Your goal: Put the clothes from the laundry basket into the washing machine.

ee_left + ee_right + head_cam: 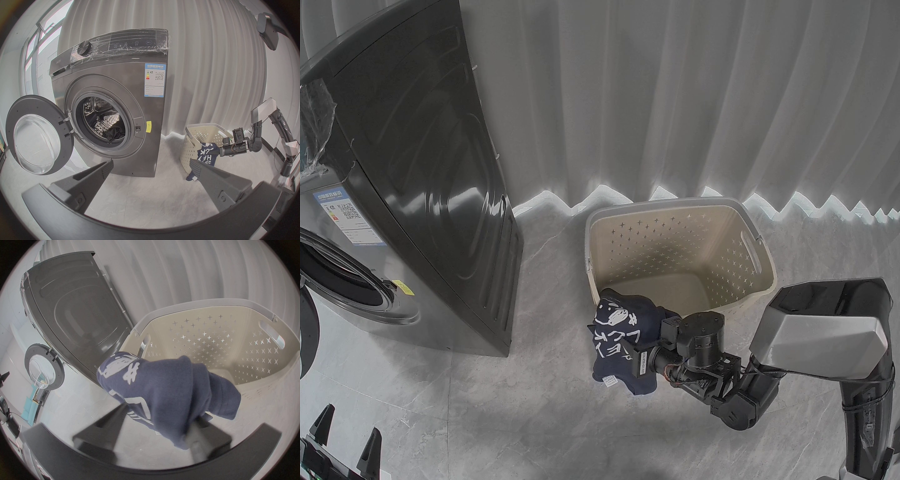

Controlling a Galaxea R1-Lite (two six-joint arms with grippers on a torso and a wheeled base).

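A navy garment with white print [619,337] hangs above the floor just in front of the beige laundry basket [675,205], and my right gripper [640,362] is closing on it. In the right wrist view the garment [168,387] drapes over both fingers of the gripper [159,418], hiding their tips, with the basket [203,333] behind showing no clothes. The grey washing machine [125,78] stands to the left with its round door [34,137] swung open and a dark garment [113,132] lying in the drum. My left gripper [153,175] is open, low before the machine.
White curtains [675,94] hang behind the basket and the machine. Grey tiled floor [537,406] lies open between the machine and the basket. The open door sticks out from the machine's front on its left side.
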